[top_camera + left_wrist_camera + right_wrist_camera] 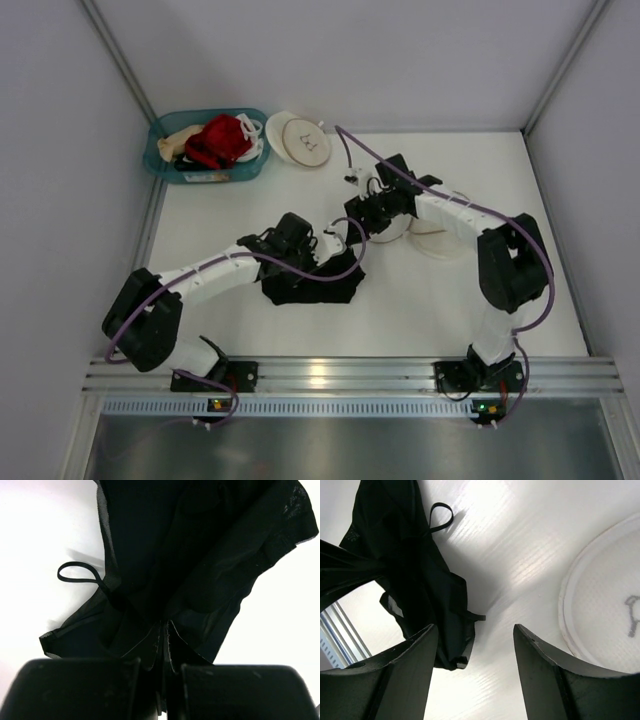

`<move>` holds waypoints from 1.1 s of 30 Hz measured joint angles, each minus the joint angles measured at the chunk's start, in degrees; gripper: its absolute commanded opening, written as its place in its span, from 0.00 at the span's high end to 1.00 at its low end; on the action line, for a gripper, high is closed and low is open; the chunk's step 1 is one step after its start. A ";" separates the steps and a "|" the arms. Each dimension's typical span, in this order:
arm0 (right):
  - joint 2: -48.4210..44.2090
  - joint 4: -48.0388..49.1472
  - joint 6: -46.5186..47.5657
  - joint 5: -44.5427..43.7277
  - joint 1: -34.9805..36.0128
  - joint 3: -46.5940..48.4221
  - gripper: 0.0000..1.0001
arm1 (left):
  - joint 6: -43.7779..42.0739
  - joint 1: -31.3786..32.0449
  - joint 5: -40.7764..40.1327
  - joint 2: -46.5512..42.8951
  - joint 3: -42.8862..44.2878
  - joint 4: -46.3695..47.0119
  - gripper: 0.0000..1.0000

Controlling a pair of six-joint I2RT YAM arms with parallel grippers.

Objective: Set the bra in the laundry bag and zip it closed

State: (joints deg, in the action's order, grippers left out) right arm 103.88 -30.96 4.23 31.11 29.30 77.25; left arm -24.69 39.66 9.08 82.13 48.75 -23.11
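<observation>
The black bra (310, 285) lies bunched on the white table in the middle. My left gripper (328, 262) is shut on a fold of it; in the left wrist view the jaws (165, 630) pinch the black fabric (200, 555), and a thin strap loop (77, 572) trails left. My right gripper (358, 212) is open and empty just beyond the bra, above the table (472, 630). The bra (405, 555) shows beyond its left finger. The round cream-white laundry bag (440, 243) lies partly under the right arm. Its pale lid with a dark mark (605, 605) is to the gripper's right.
A teal basket (160, 165) at the back left holds a red garment (218, 140) and a beige one (178, 140). A second round bag with a tan-rimmed lid (298, 138) lies beside it. Grey walls enclose the table on three sides.
</observation>
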 measured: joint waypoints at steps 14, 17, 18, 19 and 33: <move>8.15 6.54 -8.41 7.87 -1.29 -1.27 0.47 | 1.18 -1.55 -5.53 -0.13 -5.27 2.19 1.00; 8.44 7.58 -8.76 8.46 -0.94 -1.55 0.73 | 1.51 -1.70 -5.77 -0.13 -5.70 2.38 1.00; 8.41 8.02 -8.55 8.68 -0.76 -1.55 0.89 | 1.70 -1.75 -5.92 -0.13 -5.88 2.49 1.00; 8.41 8.55 -8.28 8.90 -0.50 -1.60 0.96 | 1.95 -1.75 -6.01 -0.13 -5.99 2.51 1.00; 1.81 8.46 -3.72 11.50 0.66 -10.21 1.00 | 6.58 -8.94 -4.22 -5.18 -5.79 3.23 0.76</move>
State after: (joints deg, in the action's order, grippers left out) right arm 105.69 -22.50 0.51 42.61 29.95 67.05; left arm -18.11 30.72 4.86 76.95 42.96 -19.88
